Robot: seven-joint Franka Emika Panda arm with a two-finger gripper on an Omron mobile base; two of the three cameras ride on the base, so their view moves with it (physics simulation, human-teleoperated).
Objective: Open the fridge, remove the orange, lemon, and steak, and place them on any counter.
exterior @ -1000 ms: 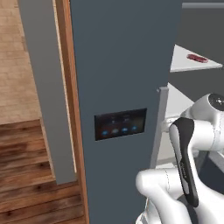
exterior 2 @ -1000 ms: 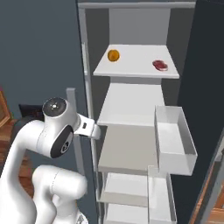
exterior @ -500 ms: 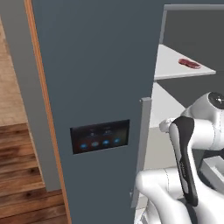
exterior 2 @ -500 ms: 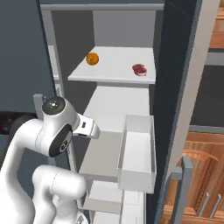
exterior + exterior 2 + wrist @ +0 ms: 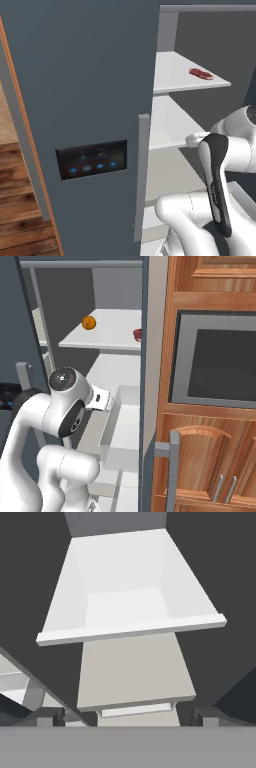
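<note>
Fridge (image 5: 85,75) — tall dark blue-grey body, standing open, with a long grey vertical handle (image 5: 141,175) at the door edge and a small black control panel (image 5: 91,159) lit with blue dots at about 8 o'clock of the left base view; white shelves inside. Orange (image 5: 89,322) — small round fruit on the upper white shelf (image 5: 107,336), at 11 o'clock of the right base view. Steak (image 5: 201,73) — small flat dark red piece on that same shelf, at 2 o'clock of the left base view, well apart from the orange. White bin (image 5: 125,612) — open-topped, inside the fridge, below the shelf. Gripper (image 5: 127,717) — fingers spread wide, grasping nothing, its dark tips at 6 o'clock of the hand view, facing the bin. Brown wooden cabinet (image 5: 210,456) and a built-in oven (image 5: 220,363) stand just beside the fridge, at 3 o'clock of the right base view.
</note>
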